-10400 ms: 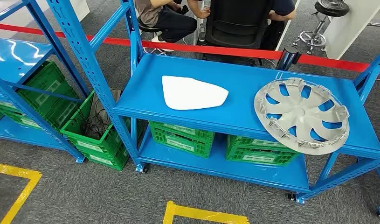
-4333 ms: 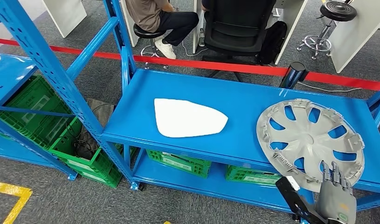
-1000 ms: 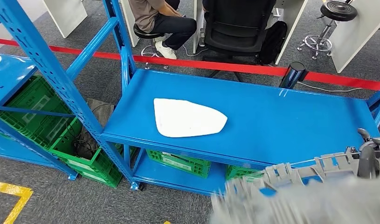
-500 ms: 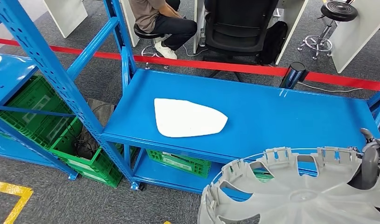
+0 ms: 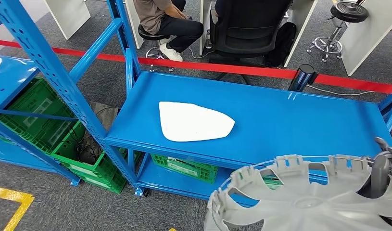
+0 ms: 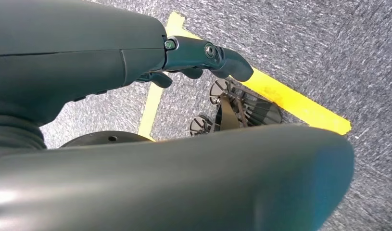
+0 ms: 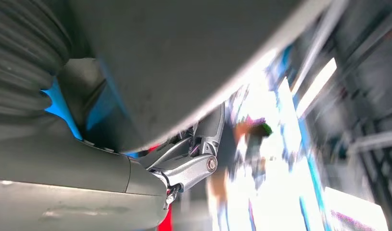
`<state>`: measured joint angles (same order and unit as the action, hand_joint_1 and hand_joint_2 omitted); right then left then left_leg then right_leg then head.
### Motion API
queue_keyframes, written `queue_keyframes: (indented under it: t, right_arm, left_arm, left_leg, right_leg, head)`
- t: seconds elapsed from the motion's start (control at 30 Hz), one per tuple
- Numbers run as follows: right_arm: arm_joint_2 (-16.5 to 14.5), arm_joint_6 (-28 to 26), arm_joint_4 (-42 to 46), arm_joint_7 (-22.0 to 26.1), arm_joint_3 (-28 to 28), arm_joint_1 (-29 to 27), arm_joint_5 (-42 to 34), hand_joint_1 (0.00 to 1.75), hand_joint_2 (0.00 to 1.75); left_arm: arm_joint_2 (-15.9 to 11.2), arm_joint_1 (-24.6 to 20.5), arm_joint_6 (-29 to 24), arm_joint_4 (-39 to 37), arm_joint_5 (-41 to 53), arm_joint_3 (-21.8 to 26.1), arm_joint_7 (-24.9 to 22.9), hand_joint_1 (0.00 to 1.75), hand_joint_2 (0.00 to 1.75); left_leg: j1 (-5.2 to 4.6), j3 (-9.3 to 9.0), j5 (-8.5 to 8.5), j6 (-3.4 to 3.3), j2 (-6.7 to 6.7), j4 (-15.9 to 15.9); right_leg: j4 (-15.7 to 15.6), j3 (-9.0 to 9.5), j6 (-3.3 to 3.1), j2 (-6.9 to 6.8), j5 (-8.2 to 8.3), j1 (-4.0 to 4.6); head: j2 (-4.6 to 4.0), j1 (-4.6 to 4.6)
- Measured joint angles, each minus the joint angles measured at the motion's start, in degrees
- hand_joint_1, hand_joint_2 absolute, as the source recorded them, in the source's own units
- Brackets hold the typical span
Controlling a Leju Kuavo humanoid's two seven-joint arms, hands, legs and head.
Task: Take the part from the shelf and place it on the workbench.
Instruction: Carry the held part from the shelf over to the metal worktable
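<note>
Gripping the round grey plastic wheel cover (image 5: 304,202) at its rim, the right hand (image 5: 382,173) holds it off the blue metal shelf (image 5: 280,120), whose bare front edge lies just beyond; left hand (image 6: 203,55) hangs slack, holding nothing

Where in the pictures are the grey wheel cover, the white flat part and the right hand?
wheel cover (image 5: 299,202): head view, on its grey middle face.
white flat part (image 5: 194,121): head view, on its middle, lying on the blue shelf.
right hand (image 5: 382,169): head view, on the finger at the cover's rim.
</note>
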<state>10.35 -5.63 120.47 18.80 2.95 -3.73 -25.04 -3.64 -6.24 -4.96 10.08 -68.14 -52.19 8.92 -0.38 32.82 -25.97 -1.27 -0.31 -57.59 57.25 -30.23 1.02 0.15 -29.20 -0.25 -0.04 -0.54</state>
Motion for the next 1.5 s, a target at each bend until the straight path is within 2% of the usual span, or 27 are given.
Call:
queue_keyframes:
  t: [0.07,0.13,0.33,0.43,0.53,0.63,0.77,0.9,1.13,1.5]
  right_arm:
    - [-0.22,-6.05,1.13,-1.53,0.98,-0.72,7.25,1.75,1.75]
    - [-0.44,-9.35,2.27,-2.69,2.28,-1.37,10.28,1.75,1.75]
    - [-1.14,-9.97,4.80,-3.64,4.92,-2.27,9.87,1.75,1.75]
    - [-1.40,-7.20,5.18,-4.91,6.07,-3.09,4.23,1.75,1.75]
    - [-1.25,-1.27,4.66,-7.90,6.98,-4.77,-7.35,1.75,1.75]
    - [0.15,3.10,2.70,-9.68,7.37,-6.05,-18.80,1.75,1.75]
    - [2.15,4.23,0.27,-9.28,7.51,-6.35,-27.89,1.75,1.75]
    - [4.22,2.90,-1.56,-9.03,7.22,-5.60,-31.89,1.75,1.75]
    - [7.62,1.77,-4.07,-7.74,6.23,-3.00,-34.64,1.75,1.75]
    - [7.23,0.25,-7.27,-1.38,5.89,0.61,-42.95,1.75,1.75]
  left_arm:
    - [0.05,0.03,-0.38,0.00,-0.33,0.00,0.09,0.00,0.00]
    - [0.12,0.10,-0.62,0.00,-0.55,0.00,0.10,0.00,0.00]
    - [0.29,0.08,-0.71,0.00,-0.78,0.00,0.09,0.00,0.00]
    - [0.33,0.12,-0.75,0.00,-1.03,0.02,0.08,0.00,0.00]
    - [0.34,0.12,-0.70,0.00,-1.25,0.06,-0.04,0.00,0.00]
    - [0.33,0.13,-0.44,0.00,-0.98,0.07,-0.14,0.00,0.00]
    - [0.31,0.11,-0.22,0.00,-0.33,0.07,-0.14,0.00,0.00]
    - [0.25,0.10,-0.08,0.00,0.45,0.04,-0.07,0.00,0.00]
    - [0.17,-0.03,0.32,0.00,1.07,-0.02,-0.01,0.00,0.00]
    - [0.17,-0.09,0.15,0.00,0.73,-0.04,-0.35,0.00,0.00]
  left_leg:
    - [0.00,0.03,-0.02,0.00,0.00,0.00]
    - [-0.01,0.07,-0.03,0.01,0.01,0.00]
    - [-0.02,0.08,-0.04,0.01,0.03,0.00]
    - [-0.01,0.09,-0.05,0.01,0.02,0.02]
    - [-0.01,0.09,-0.05,0.02,0.02,0.06]
    - [-0.01,0.11,-0.05,0.02,0.02,0.08]
    - [-0.02,0.11,-0.05,0.02,0.03,0.08]
    - [-0.02,0.12,0.01,0.01,0.03,0.08]
    - [-0.01,0.09,0.04,0.02,0.02,0.08]
    - [-0.01,0.07,0.05,0.02,0.03,0.09]
  right_leg:
    - [0.00,-0.05,0.00,0.00,-0.03,0.00]
    - [0.00,-0.04,0.00,0.02,-0.02,-0.01]
    - [-0.01,-0.02,0.00,0.07,-0.02,-0.01]
    - [-0.02,-0.08,0.00,0.07,-0.04,0.00]
    - [-0.01,-0.06,0.01,0.07,-0.06,0.00]
    - [-0.01,-0.04,0.01,0.06,-0.06,0.00]
    - [-0.01,0.11,0.00,0.06,-0.05,-0.01]
    - [0.00,0.76,0.00,0.06,0.04,-0.01]
    - [0.00,0.82,-0.01,0.06,0.08,0.00]
    - [0.01,0.82,-0.01,0.07,0.08,0.00]
  head:
    - [0.00,-0.02]
    - [0.00,-0.06]
    - [0.00,-0.05]
    - [0.00,-0.06]
    - [0.00,-0.04]
    - [0.00,-0.03]
    - [0.00,-0.04]
    - [0.00,-0.01]
    - [0.00,-0.02]
    - [0.00,-0.03]
